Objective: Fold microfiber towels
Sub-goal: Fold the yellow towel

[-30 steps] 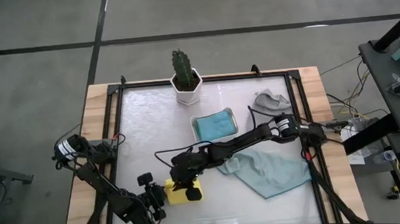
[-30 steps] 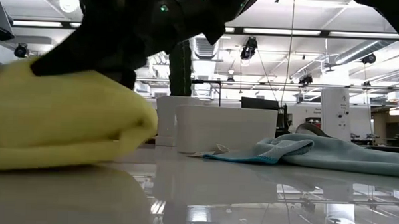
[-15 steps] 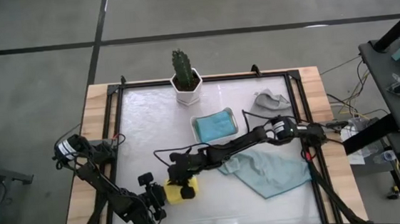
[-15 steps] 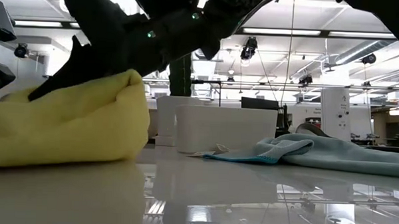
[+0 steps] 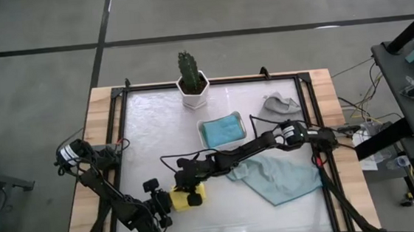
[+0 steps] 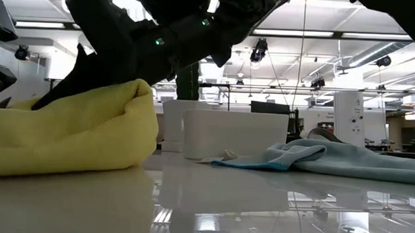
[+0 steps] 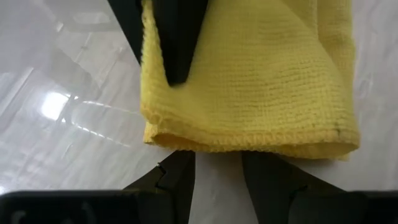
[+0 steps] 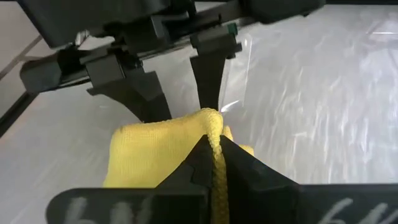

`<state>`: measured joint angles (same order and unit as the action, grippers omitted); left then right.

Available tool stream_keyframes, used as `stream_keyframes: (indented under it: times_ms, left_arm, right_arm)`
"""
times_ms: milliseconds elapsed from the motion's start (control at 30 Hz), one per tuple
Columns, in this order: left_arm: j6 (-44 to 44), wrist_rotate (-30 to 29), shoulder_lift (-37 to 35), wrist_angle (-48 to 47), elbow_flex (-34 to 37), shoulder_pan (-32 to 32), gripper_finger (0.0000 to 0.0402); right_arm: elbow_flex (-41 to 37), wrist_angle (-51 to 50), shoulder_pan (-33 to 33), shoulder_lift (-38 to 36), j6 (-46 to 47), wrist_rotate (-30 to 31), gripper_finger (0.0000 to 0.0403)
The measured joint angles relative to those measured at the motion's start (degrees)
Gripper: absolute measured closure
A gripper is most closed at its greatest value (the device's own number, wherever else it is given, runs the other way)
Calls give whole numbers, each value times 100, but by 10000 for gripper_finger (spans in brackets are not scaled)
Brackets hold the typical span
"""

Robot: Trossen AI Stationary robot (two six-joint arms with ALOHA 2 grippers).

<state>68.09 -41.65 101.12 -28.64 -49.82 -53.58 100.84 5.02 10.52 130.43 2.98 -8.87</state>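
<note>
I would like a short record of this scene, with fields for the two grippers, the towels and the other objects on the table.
right gripper: shut on yellow towel, pinching its edge
left gripper: beside the yellow towel, fingers open, holding nothing
pale teal towel: spread unfolded on the table's right side
blue towel: folded, in white tray
grey towel: crumpled, far right corner
cactus pot: upright, far edge

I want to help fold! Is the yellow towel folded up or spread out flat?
Folded. The yellow towel is doubled over in layers with a rounded fold edge, and the right pincer pinches it.
</note>
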Motion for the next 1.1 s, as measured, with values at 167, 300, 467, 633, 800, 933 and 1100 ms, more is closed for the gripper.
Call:
stream_keyframes:
  times_ms: [167, 300, 467, 633, 800, 933, 1100]
  left_arm:
    - [-76, -96, 0, 65, 0, 0, 284]
    - [-99, -92, -2, 115, 0, 0, 284]
    - [-100, -60, -2, 116, -2, 0, 283]
    - [-95, 308, -18, 110, -22, 0, 264]
    - [-127, 626, -96, -26, -117, -2, 229]
    - [-276, 1210, -328, -260, -148, -4, 213]
    - [-303, 1367, -569, -278, -138, -4, 213]
  right_arm:
    - [-2, 124, 8, 152, 44, 6, 394]
    - [0, 128, 9, 249, 254, 10, 377]
    - [4, 81, 9, 173, 367, 3, 331]
    - [2, -301, 7, 6, 367, 4, 280]
    - [7, -626, 7, -264, 263, 5, 245]
    - [2, -905, 7, -452, 182, 7, 233]
    - [9, -1096, 20, -661, 51, 8, 231]
